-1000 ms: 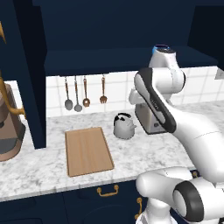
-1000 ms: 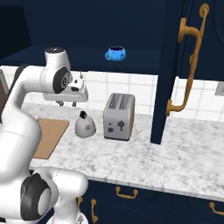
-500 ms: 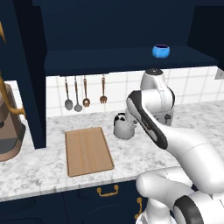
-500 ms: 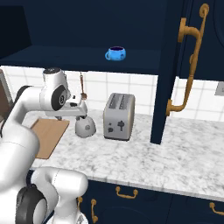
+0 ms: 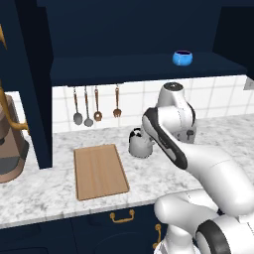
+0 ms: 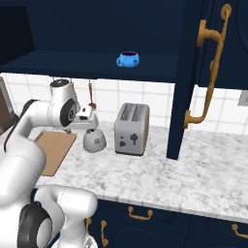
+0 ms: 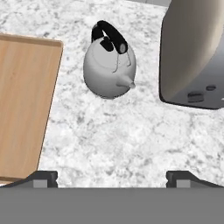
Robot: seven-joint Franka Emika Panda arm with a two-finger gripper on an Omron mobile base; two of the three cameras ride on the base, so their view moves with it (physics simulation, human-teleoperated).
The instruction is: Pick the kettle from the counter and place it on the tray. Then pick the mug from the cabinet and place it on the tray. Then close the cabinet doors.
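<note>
The grey kettle (image 7: 109,66) with its black arched handle stands upright on the marbled counter (image 7: 122,135), between the wooden tray (image 7: 22,100) and the silver toaster. My gripper (image 7: 112,177) hangs above the counter, short of the kettle, open with nothing between its fingertips (image 7: 43,176). From the right base view the gripper (image 6: 86,127) sits just above and left of the kettle (image 6: 95,141). The tray (image 5: 99,171) lies flat to the left of the kettle (image 5: 138,145). The blue mug (image 6: 128,59) rests on the cabinet shelf (image 6: 97,65). Both cabinet doors stand open, the right one (image 6: 191,72) with a gold handle.
The toaster (image 6: 131,129) stands close on the kettle's right. Utensils (image 5: 88,106) hang on the tiled wall behind. A brown appliance (image 5: 11,149) sits at the counter's far left beside the open left door (image 5: 32,84). Navy drawers with gold handles (image 6: 140,213) run below.
The arm has folded and the hand has dropped a little to just above the kettle. Kettle, tray and mug have stayed put.
</note>
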